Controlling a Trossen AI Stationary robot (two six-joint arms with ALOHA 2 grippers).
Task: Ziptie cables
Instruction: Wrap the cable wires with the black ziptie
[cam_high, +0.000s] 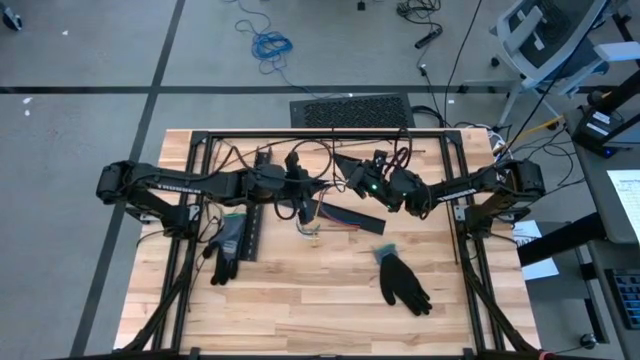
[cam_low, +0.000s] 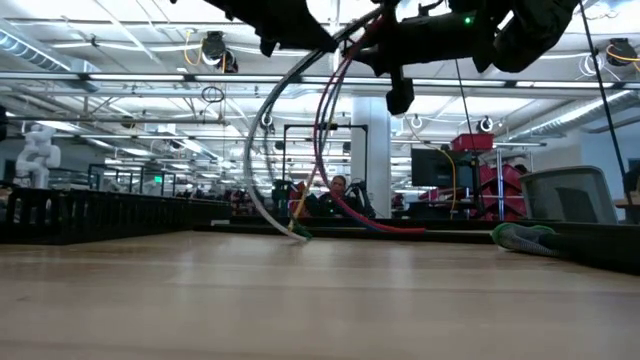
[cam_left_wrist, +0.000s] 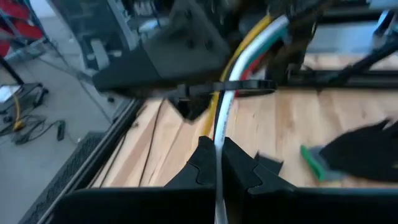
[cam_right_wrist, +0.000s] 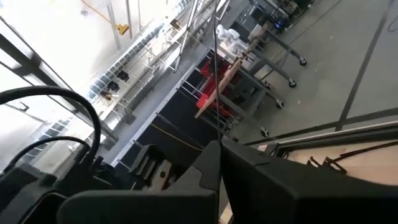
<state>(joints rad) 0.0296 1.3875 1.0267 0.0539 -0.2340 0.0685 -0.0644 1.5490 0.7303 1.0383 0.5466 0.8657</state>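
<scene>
From above, both arms meet over the worktop's (cam_high: 300, 300) far-middle; the cables (cam_high: 318, 222) trail down between them, toward the table's middle. Low view: the cables (cam_low: 290, 150) arc from overhead, their ends touching the wood. Left wrist: the left claw (cam_left_wrist: 217, 155) is pinched shut on the cables (cam_left_wrist: 239, 62), ringed by a black ziptie (cam_left_wrist: 224, 88). Right wrist: the right claw (cam_right_wrist: 219, 163) is closed on a thin black strand (cam_right_wrist: 217, 74).

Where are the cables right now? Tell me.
In the high view, the cables hang near the table's middle, below the shut left gripper and just right of a black slotted strip, their ends touching the wood.
</scene>
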